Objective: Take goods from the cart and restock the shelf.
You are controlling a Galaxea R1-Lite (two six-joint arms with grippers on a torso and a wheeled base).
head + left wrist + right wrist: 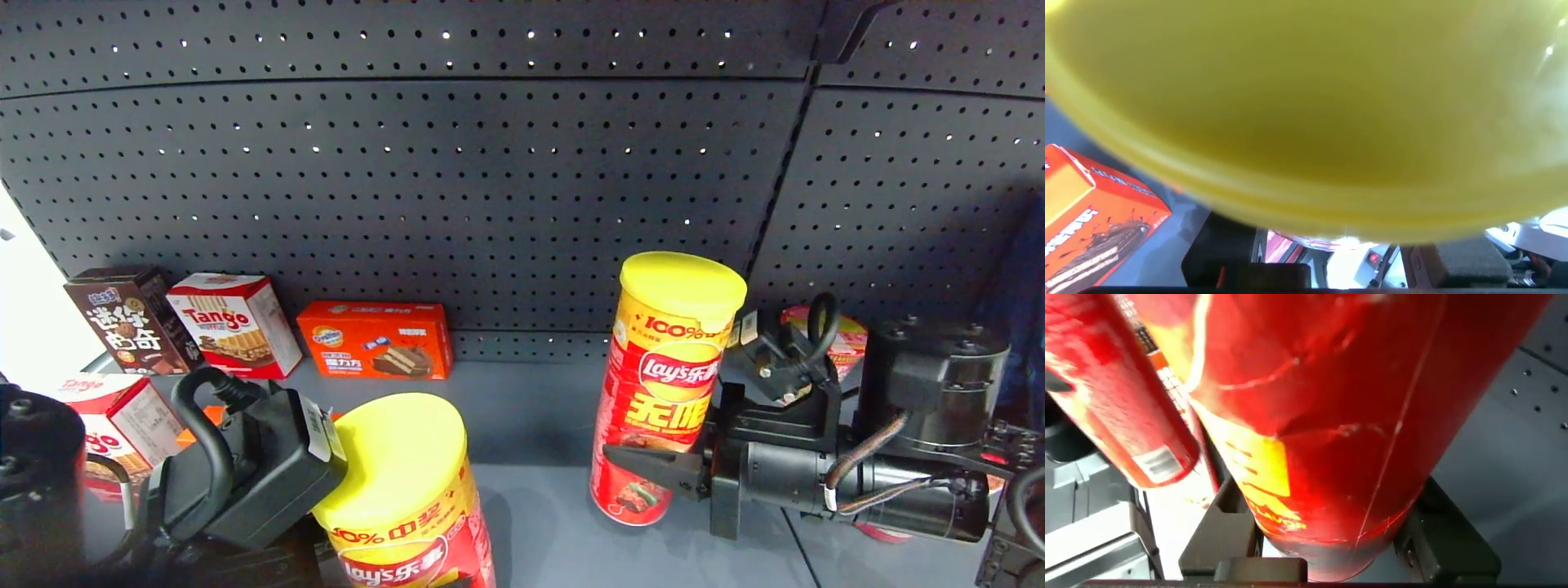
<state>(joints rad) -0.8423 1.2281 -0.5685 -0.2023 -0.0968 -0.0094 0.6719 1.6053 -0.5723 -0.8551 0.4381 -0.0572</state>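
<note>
**Step in hand: seating the chips can (673,367) on the shelf (531,425).**

The can stands right of centre in the head view, yellow lid up, with its top leaning slightly toward the right edge of the frame. The right gripper (649,478) is closed on the can's lower body, with one finger across the front near the base. In the right wrist view the can fills the gap between both fingers (1221,531). Whether the base rests flat on the shelf cannot be told.

Recommended procedure, as a judgement:

1. Bring the can upright before release, since a lean with a low grip on a tall tube invites tipping.
2. Confirm the base bears fully on the shelf, then open the jaws evenly.
3. Withdraw level toward the right edge of the frame without brushing the can wall.

A second chips can (408,490) sits at bottom centre, at the left gripper (1331,265). That gripper is about half open, most likely closed on the can. Open shelf lies between the two cans, in front of the orange box (375,339) — a likely spot for the second.
</note>
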